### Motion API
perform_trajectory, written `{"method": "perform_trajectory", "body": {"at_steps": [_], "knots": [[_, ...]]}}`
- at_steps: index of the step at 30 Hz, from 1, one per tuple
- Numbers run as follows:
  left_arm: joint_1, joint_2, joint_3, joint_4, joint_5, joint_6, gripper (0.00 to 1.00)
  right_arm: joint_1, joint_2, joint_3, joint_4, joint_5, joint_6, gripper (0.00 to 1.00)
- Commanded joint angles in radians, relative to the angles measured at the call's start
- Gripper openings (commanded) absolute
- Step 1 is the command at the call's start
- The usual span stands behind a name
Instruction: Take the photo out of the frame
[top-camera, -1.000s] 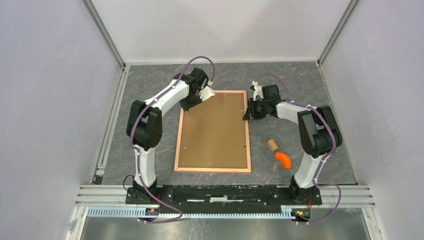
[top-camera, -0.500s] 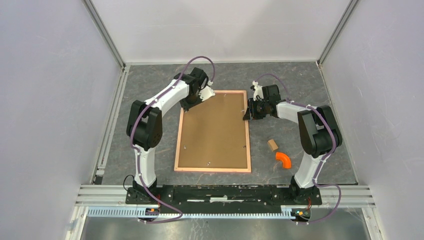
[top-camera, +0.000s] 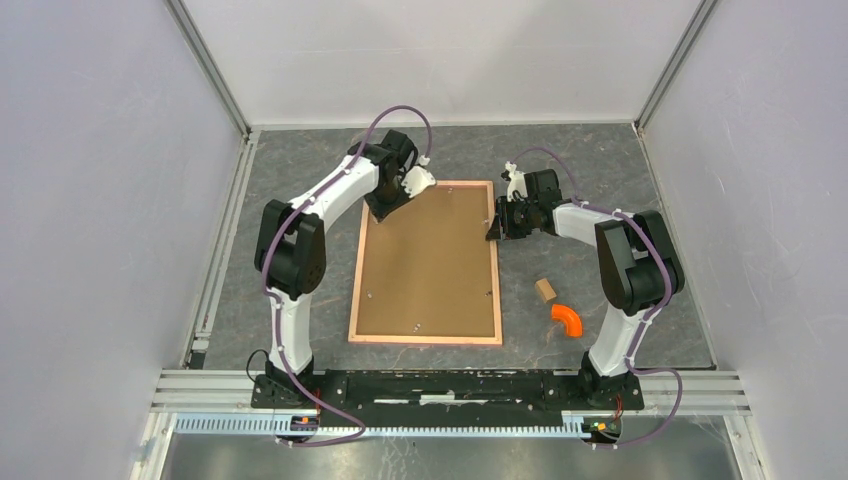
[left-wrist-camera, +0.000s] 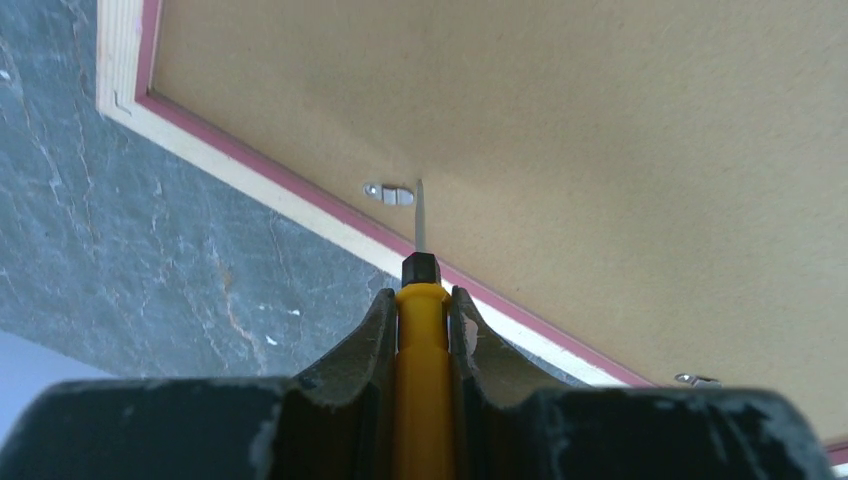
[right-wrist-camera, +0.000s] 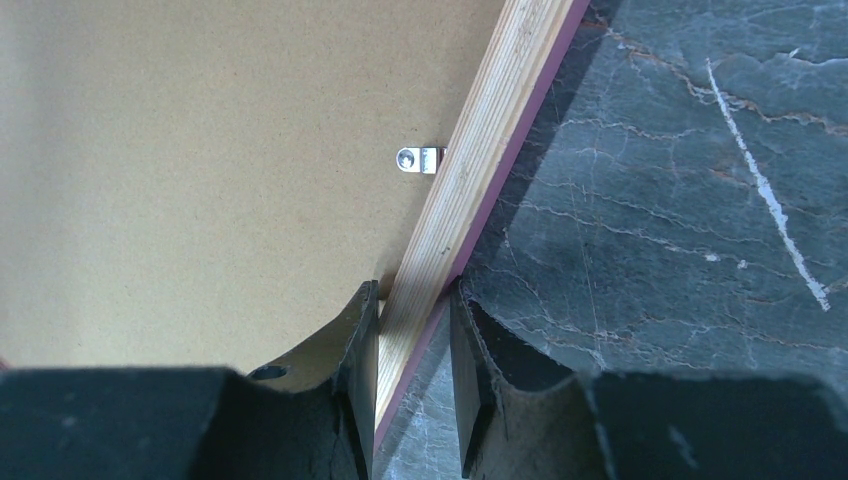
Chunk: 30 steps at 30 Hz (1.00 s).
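The frame lies face down on the table, brown fibreboard back up, inside its pink rim. The photo is hidden under that back. My left gripper is at the frame's far left corner, shut on a yellow screwdriver. The screwdriver's thin blade points at a small metal clip on the back. My right gripper is at the frame's right edge near the far corner. In the right wrist view that gripper is shut across the wooden rim, just below another clip.
A small wooden block and an orange curved piece lie on the grey table to the right of the frame. Enclosure walls stand on the left, right and far sides. More clips sit along the frame's back.
My left wrist has shifted and turned slightly toward the far right, over the frame's corner. The right arm and the frame have not moved.
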<state>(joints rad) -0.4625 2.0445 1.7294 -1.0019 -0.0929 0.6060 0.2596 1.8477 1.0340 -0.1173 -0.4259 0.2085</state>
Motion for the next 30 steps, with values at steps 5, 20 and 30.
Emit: {"method": "perform_trajectory", "body": {"at_steps": [5,20,30], "knots": [[-0.010,0.027,0.053,0.030,0.088,-0.046,0.02,0.009,0.074,-0.009,-0.021,-0.003,-0.032,0.00],[0.141,-0.228,-0.051,0.061,0.330,-0.169,0.02,0.062,0.204,0.300,-0.245,0.190,-0.321,0.00],[0.260,-0.312,-0.103,0.059,0.419,-0.176,0.02,0.191,0.376,0.733,-0.417,0.190,-0.810,0.00]]}}
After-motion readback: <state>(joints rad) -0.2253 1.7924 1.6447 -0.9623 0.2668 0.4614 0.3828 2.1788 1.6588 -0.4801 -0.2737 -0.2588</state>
